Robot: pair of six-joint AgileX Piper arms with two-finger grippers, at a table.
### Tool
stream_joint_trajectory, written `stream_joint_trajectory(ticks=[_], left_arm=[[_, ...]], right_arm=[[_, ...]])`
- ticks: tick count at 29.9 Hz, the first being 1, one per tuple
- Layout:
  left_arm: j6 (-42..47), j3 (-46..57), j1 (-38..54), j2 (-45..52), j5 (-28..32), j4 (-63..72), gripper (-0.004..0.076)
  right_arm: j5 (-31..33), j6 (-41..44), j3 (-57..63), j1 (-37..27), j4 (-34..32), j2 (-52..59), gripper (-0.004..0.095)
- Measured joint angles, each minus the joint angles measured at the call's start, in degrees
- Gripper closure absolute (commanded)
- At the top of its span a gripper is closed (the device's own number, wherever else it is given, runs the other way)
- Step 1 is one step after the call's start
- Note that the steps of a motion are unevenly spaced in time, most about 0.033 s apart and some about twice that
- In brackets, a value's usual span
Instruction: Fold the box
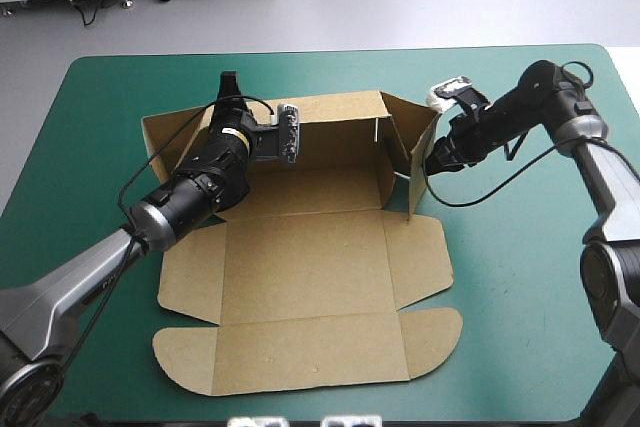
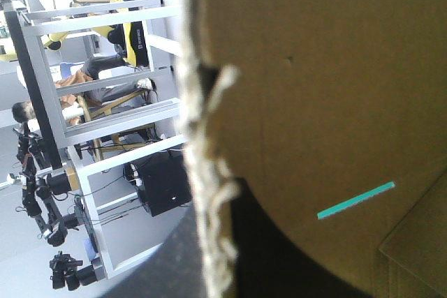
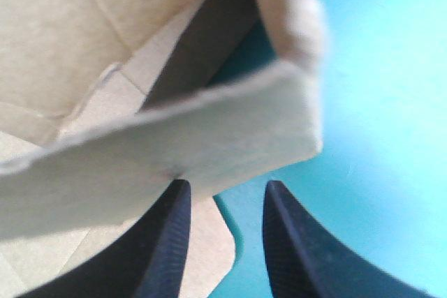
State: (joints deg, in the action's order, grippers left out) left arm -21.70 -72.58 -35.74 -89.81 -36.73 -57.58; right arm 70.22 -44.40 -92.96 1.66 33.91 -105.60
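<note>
Item 1, the brown box (image 1: 300,267): you are looking at a cut sheet of brown board lying in the middle of the table, on the teal-green cover (image 1: 520,277). Its base panel and its lid panel (image 1: 300,352), the one with rounded ears, are lying flat toward the near edge. The far wall (image 1: 330,117) is standing up, and the right wall (image 1: 422,172) is standing on edge at the base's right side. A left flap (image 1: 175,142) is spreading out from the far left corner.

Item 2, the left gripper (image 1: 229,87): your left arm is reaching in from the near left across the sheet's left part to the far left corner. In the left wrist view the board (image 2: 314,88) is filling most of the picture, its ragged edge running down between two dark fingers (image 2: 279,263), one on each side. The gripper is reading as clamped on the box. A narrow slit (image 2: 356,200) in the board is showing teal-green through it.

Item 3, the right gripper (image 1: 432,160): your right arm is coming in from the right, its tip just beside the right wall's outer face. In the right wrist view the two black fingers (image 3: 167,242) are standing apart over the cover (image 3: 384,102), gripping nothing, with the wall's edge (image 3: 174,137) lying just ahead of them.
</note>
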Motion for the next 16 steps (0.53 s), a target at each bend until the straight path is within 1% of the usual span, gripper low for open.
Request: stream_joint_trajectory(ticks=[3, 8, 13, 16], left_arm=[[0.0, 0.0, 0.0, 0.0, 0.0, 0.0, 0.0734], [0.0, 0.0, 0.0, 0.0, 0.0, 0.0, 0.0734], [0.0, 0.0, 0.0, 0.0, 0.0, 0.0, 0.0734], [0.0, 0.0, 0.0, 0.0, 0.0, 0.0, 0.0734]], right_arm=[[0.0, 1.4, -0.7, -3.6, 1.1, 0.4, 0.0573], [-0.4, 4.8, -5.8, -9.0, 4.6, 0.8, 0.0568], [-5.7, 8.6, -10.4, -10.1, 5.9, 0.8, 0.0529], [-7.7, 9.8, -11.0, -10.1, 7.7, 0.4, 0.0528]])
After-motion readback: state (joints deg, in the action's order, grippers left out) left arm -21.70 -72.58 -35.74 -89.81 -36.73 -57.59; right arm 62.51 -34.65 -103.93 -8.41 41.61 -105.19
